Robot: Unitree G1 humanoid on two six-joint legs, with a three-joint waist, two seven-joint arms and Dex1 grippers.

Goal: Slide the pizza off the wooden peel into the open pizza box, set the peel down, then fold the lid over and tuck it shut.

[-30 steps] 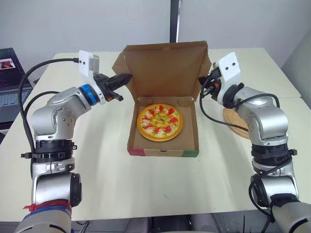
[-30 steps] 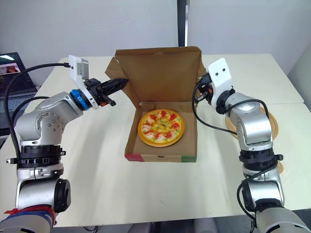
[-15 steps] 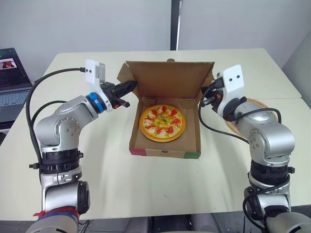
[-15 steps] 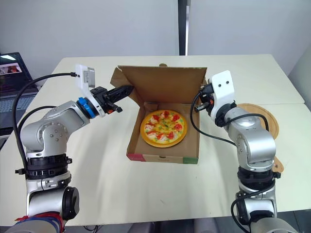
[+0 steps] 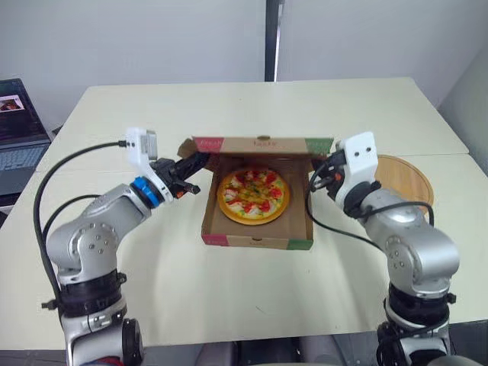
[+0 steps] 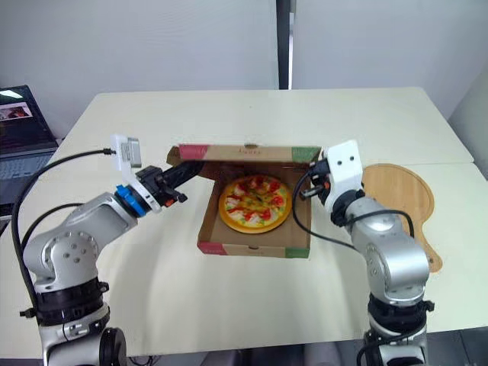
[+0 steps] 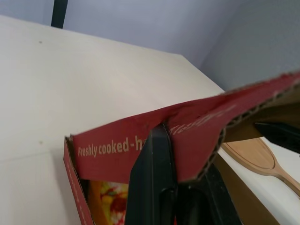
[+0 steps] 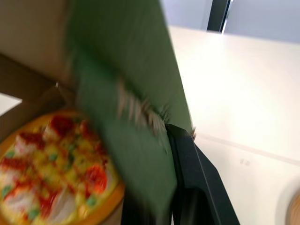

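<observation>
Pizza [image 5: 252,196]: lies flat inside the pizza box [image 5: 255,242], centre of the surface [image 5: 229,107].
Lid [image 5: 259,143]: folded partway forward, roughly level above the rear of the box, printed front flap facing the camera; pizza visible beneath.
Left gripper [image 5: 194,162]: clamped on the lid's left front corner, one finger on each face of the flap.
Right gripper [image 5: 319,169]: clamped on the lid's right front corner.
Wooden peel [image 5: 404,177]: flat on the surface right of the box, apart from it.
Laptop [image 5: 15,130]: far left edge.
</observation>
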